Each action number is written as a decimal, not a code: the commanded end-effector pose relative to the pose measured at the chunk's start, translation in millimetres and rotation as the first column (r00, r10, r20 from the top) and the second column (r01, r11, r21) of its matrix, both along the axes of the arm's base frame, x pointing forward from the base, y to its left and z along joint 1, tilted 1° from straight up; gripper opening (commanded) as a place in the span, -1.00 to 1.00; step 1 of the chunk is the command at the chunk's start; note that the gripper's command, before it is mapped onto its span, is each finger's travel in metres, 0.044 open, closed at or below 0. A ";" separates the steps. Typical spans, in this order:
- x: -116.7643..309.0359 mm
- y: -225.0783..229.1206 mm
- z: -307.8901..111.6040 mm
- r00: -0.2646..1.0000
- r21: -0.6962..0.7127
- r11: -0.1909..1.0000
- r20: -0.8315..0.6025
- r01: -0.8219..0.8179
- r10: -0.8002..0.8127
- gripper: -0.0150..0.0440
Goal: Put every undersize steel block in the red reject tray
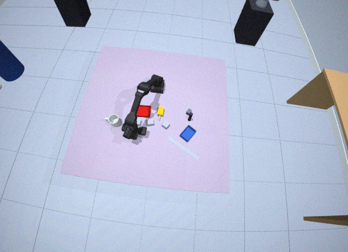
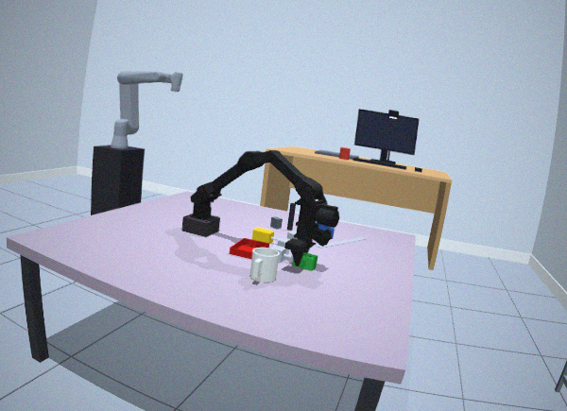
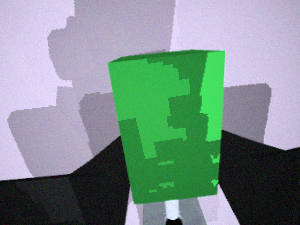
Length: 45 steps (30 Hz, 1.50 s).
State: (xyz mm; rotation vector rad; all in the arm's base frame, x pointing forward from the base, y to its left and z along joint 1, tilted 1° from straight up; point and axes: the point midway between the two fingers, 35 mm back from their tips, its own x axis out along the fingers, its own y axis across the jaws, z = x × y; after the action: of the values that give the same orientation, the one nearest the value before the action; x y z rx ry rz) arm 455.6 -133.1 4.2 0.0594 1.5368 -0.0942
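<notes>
Gripping the green GO gauge [image 2: 308, 261] [image 3: 170, 125], my gripper [image 1: 136, 134] [image 2: 302, 257] [image 3: 164, 132] has its fingers clenched on either side of the handle, low over the worktop [image 1: 174, 171] [image 2: 189, 283]. In the wrist view, a pale pin [image 3: 172, 209] sticks out from the gauge's end toward a grey block [image 3: 191, 209]; whether it touches I cannot tell. Near my arm lie the red reject tray [image 1: 144, 111] [image 2: 243, 251], a yellow block-like piece [image 1: 160, 111] [image 2: 263, 235] and a white mug [image 1: 115, 120] [image 2: 265, 265].

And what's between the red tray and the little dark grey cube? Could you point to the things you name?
A yellow block [image 1: 160, 110] [image 2: 262, 234] with a thin pale pin sticking out. The top view shows it there.
</notes>
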 end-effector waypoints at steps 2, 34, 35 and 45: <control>0.7 -0.3 5.4 1.000 -0.002 1.000 0.015 0.002 -0.002 -0.49; -0.2 0.5 5.9 1.000 -0.002 1.000 0.015 0.002 -0.002 -0.49; -0.8 0.6 6.1 1.000 -0.002 1.000 0.015 0.002 -0.002 -0.49; -4.3 0.5 7.8 1.000 -0.002 1.000 0.015 0.002 -0.002 -0.49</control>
State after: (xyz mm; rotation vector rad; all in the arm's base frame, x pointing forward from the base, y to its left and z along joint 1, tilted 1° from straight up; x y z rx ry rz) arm 451.9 -132.3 6.2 0.0598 1.5313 -0.0950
